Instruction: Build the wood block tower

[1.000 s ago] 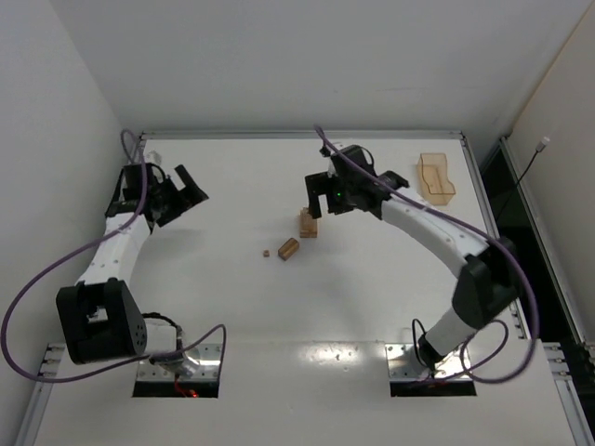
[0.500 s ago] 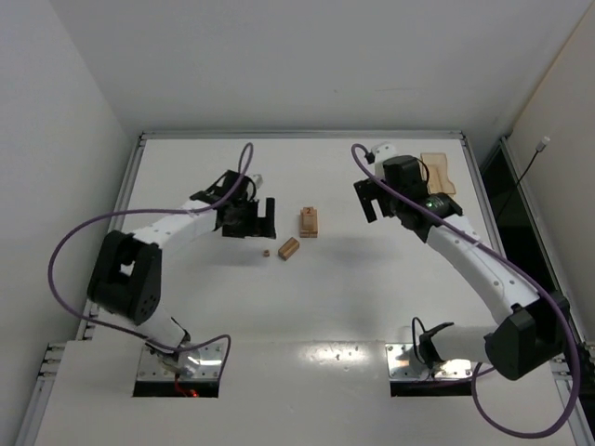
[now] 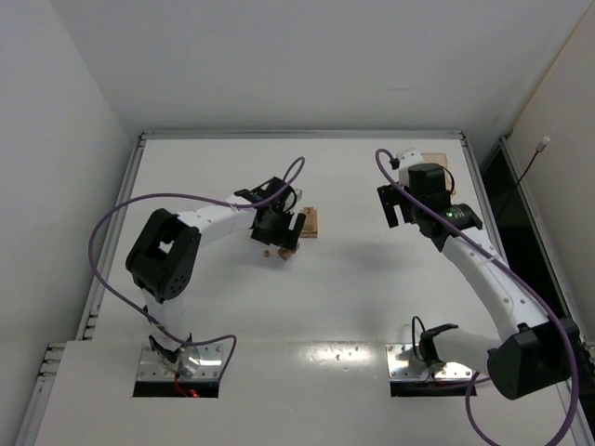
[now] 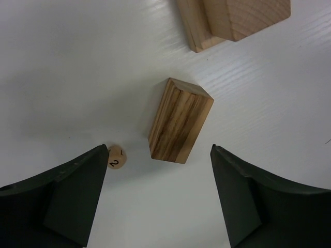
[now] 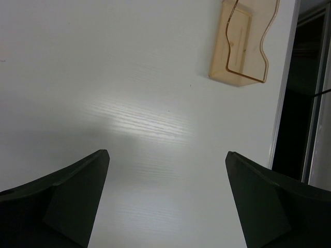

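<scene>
Left gripper (image 4: 159, 151) swung in; wood block (image 4: 180, 120) lies between jaws, seemingly untouched.

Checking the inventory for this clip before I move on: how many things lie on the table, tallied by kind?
Wood pieces: 3 in view, one loose block and two stacked in the tower
Small round piece marked 2: 1
Amber plastic tray: 1
Total: 5

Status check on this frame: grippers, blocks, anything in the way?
Left gripper open over loose block, not touching. Right gripper open, empty, near tray. Tower just beyond block. Small bead close to one finger.
</scene>
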### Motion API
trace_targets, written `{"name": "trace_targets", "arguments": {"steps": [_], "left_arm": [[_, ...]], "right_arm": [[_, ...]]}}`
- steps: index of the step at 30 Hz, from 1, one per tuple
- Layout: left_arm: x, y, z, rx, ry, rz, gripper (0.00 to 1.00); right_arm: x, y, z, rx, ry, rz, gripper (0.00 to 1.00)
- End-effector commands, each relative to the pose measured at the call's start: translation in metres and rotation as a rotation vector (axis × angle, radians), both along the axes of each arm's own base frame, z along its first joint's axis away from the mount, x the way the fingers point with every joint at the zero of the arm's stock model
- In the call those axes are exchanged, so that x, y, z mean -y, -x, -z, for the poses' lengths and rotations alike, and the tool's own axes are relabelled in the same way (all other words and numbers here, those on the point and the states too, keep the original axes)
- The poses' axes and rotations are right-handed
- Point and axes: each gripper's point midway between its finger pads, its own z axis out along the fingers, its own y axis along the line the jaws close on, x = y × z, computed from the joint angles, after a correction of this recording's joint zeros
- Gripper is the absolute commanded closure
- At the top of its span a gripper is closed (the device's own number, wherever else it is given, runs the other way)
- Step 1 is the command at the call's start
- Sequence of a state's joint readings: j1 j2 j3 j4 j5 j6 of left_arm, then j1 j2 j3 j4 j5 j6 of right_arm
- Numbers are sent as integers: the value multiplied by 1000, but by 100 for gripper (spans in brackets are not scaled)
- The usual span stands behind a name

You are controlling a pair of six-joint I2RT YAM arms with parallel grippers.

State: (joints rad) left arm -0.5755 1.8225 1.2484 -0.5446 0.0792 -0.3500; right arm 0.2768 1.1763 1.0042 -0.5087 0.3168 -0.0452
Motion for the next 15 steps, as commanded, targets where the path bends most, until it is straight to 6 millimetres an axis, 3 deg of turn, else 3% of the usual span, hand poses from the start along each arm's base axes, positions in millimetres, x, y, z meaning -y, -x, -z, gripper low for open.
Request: {"name": "trace_targets", "arguments": {"steps": [1, 2, 7, 12, 15], "left_arm": [[12, 1, 1, 27, -36, 57, 25], [15, 6, 10, 12, -52, 82, 27], [28, 8, 17, -1, -73, 135, 40], [38, 4, 26, 11, -117, 157, 45], [32, 3, 31, 10, -151, 146, 45]], "right_arm": [[6, 0, -6, 35, -7, -3, 7], [4, 0, -6, 34, -12, -10, 7], [10, 14, 2, 22, -53, 5, 7], [16, 25, 5, 16, -63, 11, 7], [17, 27, 7, 15, -85, 23, 7]]}}
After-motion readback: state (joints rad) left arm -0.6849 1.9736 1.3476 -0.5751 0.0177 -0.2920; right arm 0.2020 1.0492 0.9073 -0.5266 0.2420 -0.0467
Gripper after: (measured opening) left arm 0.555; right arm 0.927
